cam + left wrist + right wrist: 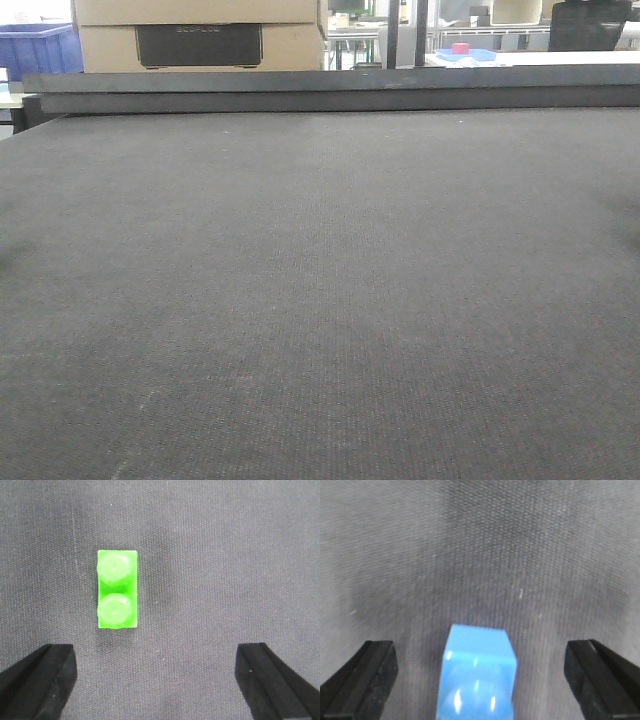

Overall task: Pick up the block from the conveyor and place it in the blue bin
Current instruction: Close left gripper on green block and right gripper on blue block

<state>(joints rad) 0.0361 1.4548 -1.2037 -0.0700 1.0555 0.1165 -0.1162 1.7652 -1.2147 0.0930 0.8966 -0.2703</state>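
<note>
The conveyor [320, 300], a wide dark grey woven belt, fills the front view, and no block or arm shows on it there. In the left wrist view a green two-stud block [117, 589] lies flat on the belt, ahead of my open left gripper [156, 655] and left of its centre line, untouched. In the right wrist view a light blue block [477, 672] rests on the belt between the wide-apart fingers of my open right gripper [479, 652], with a gap on each side. The blue bin [38, 50] stands beyond the belt's far left corner.
A black raised rail [330, 92] runs along the belt's far edge. Behind it sits a cardboard box [200, 35] with a dark device [198, 46] in it. Far right at the back, a small red object [460, 47] lies on a blue sheet.
</note>
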